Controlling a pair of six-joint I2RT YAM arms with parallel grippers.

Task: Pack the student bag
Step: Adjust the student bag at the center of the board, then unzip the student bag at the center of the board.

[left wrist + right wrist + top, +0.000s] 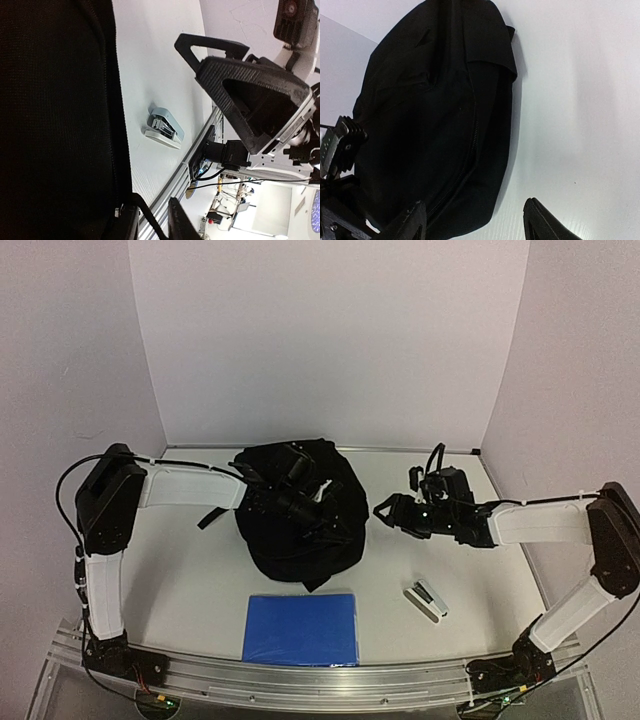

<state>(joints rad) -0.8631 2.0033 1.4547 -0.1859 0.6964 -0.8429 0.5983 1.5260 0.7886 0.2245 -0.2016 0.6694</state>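
The student bag (300, 540), a black soft backpack, lies slumped in the middle of the table. It fills the left of the left wrist view (55, 110) and the left half of the right wrist view (435, 115), where its zip line shows. My left gripper (335, 523) rests on the bag's right side. Its fingers (150, 216) stand a little apart, and a thin black strap (145, 212) crosses the gap between them. My right gripper (383, 510) hovers just right of the bag, wide open (474, 210) with nothing between its fingers.
A blue flat book (300, 628) lies near the front edge below the bag. A small grey stapler (425, 598) sits front right and also shows on the table in the left wrist view (165, 127). White walls close the back and sides.
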